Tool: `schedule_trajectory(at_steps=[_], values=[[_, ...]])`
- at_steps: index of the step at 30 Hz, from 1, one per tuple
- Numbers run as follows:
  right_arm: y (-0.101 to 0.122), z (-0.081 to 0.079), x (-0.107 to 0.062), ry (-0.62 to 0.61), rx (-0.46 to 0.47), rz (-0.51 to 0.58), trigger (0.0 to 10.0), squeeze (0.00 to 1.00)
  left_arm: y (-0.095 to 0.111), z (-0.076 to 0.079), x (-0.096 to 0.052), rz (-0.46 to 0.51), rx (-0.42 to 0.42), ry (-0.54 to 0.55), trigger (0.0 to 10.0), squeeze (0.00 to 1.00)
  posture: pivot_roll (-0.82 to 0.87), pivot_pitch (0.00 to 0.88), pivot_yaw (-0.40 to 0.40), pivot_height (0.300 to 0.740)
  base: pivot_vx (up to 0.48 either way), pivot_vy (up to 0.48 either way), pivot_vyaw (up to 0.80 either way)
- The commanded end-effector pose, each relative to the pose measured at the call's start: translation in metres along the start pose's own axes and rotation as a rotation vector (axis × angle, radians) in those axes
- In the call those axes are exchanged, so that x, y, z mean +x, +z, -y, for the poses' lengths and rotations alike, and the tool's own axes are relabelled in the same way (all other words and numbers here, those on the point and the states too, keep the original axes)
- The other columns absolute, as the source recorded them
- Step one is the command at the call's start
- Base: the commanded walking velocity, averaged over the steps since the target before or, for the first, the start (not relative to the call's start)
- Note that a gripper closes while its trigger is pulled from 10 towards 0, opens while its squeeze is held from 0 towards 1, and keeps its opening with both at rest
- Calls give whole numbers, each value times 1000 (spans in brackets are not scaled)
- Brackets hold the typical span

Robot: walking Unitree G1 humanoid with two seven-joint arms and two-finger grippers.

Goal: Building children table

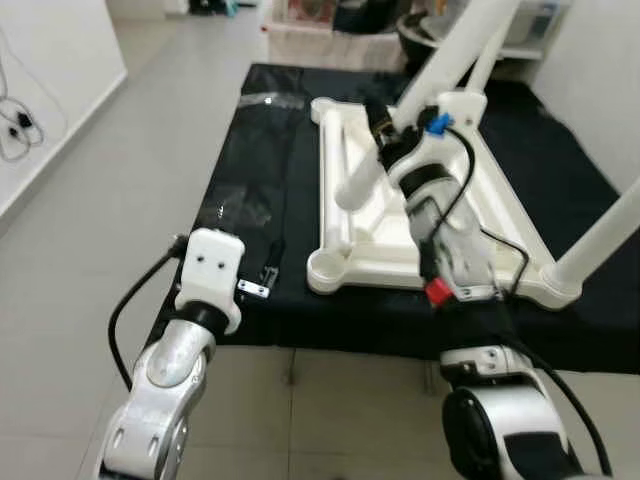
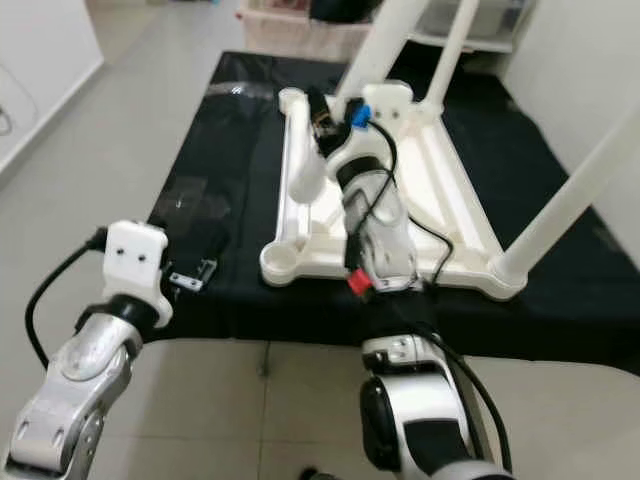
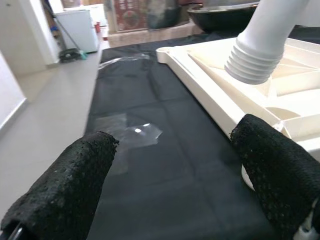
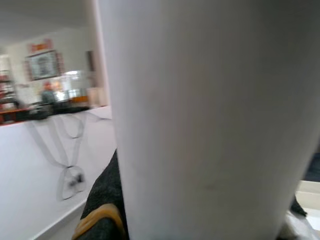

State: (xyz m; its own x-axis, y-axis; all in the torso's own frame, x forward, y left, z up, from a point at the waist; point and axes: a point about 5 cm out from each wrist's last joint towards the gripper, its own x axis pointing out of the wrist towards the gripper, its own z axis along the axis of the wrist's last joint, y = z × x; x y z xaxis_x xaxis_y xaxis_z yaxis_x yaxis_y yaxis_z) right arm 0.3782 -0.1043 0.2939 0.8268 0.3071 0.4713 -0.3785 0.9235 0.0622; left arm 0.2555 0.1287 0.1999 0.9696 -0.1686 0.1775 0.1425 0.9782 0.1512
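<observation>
Right end effector grips a loose white table leg over the upturned children's table top.

The white table top point(image 1: 430, 215) lies upside down on a black cloth point(image 1: 255, 190) on a work table, two legs already standing in its corners. The right end effector point(image 1: 385, 135) is closed around the loose leg point(image 1: 372, 170), held slanting above the frame. The left end effector point(image 3: 175, 185) hovers wide open, holding nothing, near the top's empty corner socket point(image 1: 328, 265).
</observation>
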Motion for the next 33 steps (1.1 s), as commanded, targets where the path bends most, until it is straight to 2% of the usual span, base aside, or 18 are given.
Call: schedule_trajectory(at_steps=[1, 3, 4, 5, 7, 9, 13, 20, 23, 24, 27, 29, 31, 33], values=[[5, 3, 5, 44, 6, 6, 10000, 0, -2, 1, -2, -12, 5, -10, 10000, 0, 120, 139, -56, 740, 0, 0, 0], [5, 3, 5, 44, 6, 6, 10000, 0, -2, 1, -2, -12, 5, -10, 10000, 0, 120, 139, -56, 740, 0, 0, 0], [7, 9, 20, 183, -13, -75, 10000, 0, -1, 11, -7, -11, -31, -70, 10000, 0, 117, 157, -63, 740, 0, 0, 0], [7, 9, 20, 183, -13, -75, 10000, 0, -1, 11, -7, -11, -31, -70, 10000, 0, 117, 157, -63, 740, 0, 0, 0], [6, 13, 27, 270, -26, -149, 10000, 0, 2, 20, -11, -5, -67, -125, 10000, 0, 119, 164, -65, 740, 0, 0, 0], [1, 16, 28, 339, -73, -234, 10000, 0, 4, 29, -16, -6, -94, -174, 10000, 0, 121, 180, -67, 740, 0, 0, 0], [-3, 20, 28, 376, -105, -301, 10000, 0, 6, 36, -20, -9, -119, -209, 10000, 0, 118, 196, -71, 740, 0, 0, 0], [1, 18, 30, 464, -65, -340, 10000, 0, 12, 46, -29, -9, -137, -244, 10000, 0, 125, 245, -78, 740, 0, 0, 0], [5, 10, 31, 602, -1, -326, 10000, 0, 16, 51, -34, -13, -157, -251, 10000, 0, 129, 264, -83, 740, 0, 0, 0], [5, 10, 31, 602, -1, -326, 10000, 0, 16, 51, -34, -13, -157, -251, 10000, 0, 129, 264, -83, 740, 0, 0, 0], [3, 2, 24, 810, 19, -347, 10000, 0, 17, 55, -39, -23, -168, -257, 10000, 0, 133, 274, -81, 740, 0, 0, 0], [3, 2, 24, 810, 19, -347, 10000, 0, 17, 55, -39, -23, -168, -257, 10000, 0, 133, 274, -81, 740, 0, 0, 0], [1, -3, 19, 938, 51, -358, 10000, 0, 18, 57, -42, -31, -178, -259, 10000, 0, 134, 276, -80, 740, 0, 0, 0], [1, -3, 19, 938, 51, -358, 10000, 0, 18, 57, -42, -31, -178, -259, 10000, 0, 134, 276, -80, 740, 0, 0, 0]])
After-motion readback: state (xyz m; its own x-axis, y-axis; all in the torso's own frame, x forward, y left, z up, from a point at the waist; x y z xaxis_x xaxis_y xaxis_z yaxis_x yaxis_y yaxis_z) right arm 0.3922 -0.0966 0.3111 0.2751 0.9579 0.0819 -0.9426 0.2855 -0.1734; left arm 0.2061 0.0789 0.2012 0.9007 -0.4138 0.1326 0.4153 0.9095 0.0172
